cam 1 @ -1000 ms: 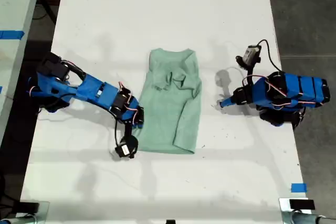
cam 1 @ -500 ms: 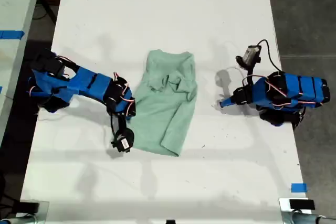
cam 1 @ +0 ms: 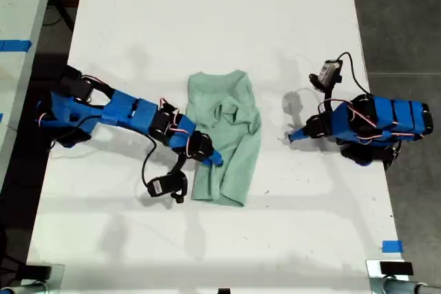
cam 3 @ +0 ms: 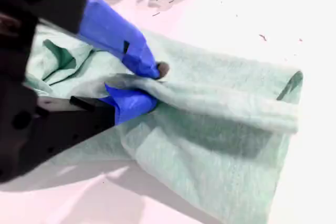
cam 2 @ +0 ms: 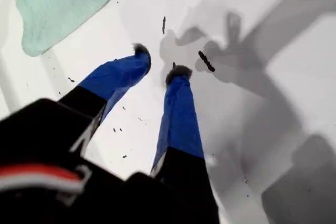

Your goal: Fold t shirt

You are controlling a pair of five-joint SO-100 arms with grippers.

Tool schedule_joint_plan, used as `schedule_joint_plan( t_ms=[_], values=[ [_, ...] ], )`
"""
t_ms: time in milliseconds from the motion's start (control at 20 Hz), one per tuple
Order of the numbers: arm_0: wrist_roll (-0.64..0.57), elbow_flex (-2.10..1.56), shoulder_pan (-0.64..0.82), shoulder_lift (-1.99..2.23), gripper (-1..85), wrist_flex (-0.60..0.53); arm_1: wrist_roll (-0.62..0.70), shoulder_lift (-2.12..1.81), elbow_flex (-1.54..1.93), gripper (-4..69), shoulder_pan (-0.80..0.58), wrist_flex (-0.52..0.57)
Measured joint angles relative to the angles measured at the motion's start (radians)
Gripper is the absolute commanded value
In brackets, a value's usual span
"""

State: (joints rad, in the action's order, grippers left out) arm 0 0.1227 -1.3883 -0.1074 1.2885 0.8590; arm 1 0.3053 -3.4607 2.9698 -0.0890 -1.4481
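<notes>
**Desk:** Where does the shirt lie?

**Photographer:** Mid-worktop, collar toward the far edge in the exterior view. It sits between the two arms. The cloth is bunched near the collar and narrowed along the side on that view's left.

**Desk:** Who has hold of it?

**Photographer:** The second hand, on the arm reaching in from the exterior view's left. Its wrist camera shows the second hand pinching a raised ridge of the shirt, jaws closed on the fabric. The first hand sits at the exterior view's right, well clear of the cloth. Its own camera shows the first hand with a narrow gap between the jaws, nothing in them, tips over bare worktop. Only a corner of the shirt shows there.

**Desk:** Which step is this?

**Photographer:** By the look of it, the lengthwise fold. One side edge is gripped, already carried in over the body.

**Desk:** And next?

**Photographer:** Likely the pinched edge will be let go here, and the hand will draw back. The crumpled collar may want smoothing.
</notes>
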Motion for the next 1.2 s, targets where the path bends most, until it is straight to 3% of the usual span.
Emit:
schedule_joint_plan(
  t_ms=[150,350,400,550,750,1050,1200],
  values=[
    [0.015,-0.092,0.009,-0.009,31.0,-0.034,0.000,0.000,0.000,10.0,0.000,0.000],
    [0.097,-0.531,0.011,0.258,32.6,-0.221,0.000,0.000,0.000,10.0,0.000,0.000],
    [0.129,-0.643,0.003,0.394,32.7,-0.212,0.000,0.000,0.000,10.0,0.000,0.000],
    [0.176,-0.747,-0.040,0.738,32.0,0.058,0.000,0.000,0.000,10.2,0.000,0.000],
    [0.247,-0.890,-0.063,1.008,32.9,0.253,0.000,0.000,0.000,10.2,0.000,0.000],
    [0.337,-1.493,-0.083,1.574,30.0,0.161,0.000,0.000,0.000,10.3,-0.011,0.000],
    [0.325,-1.522,-0.072,1.601,29.5,0.160,0.000,0.000,0.000,10.5,-0.017,0.000]
  ],
)
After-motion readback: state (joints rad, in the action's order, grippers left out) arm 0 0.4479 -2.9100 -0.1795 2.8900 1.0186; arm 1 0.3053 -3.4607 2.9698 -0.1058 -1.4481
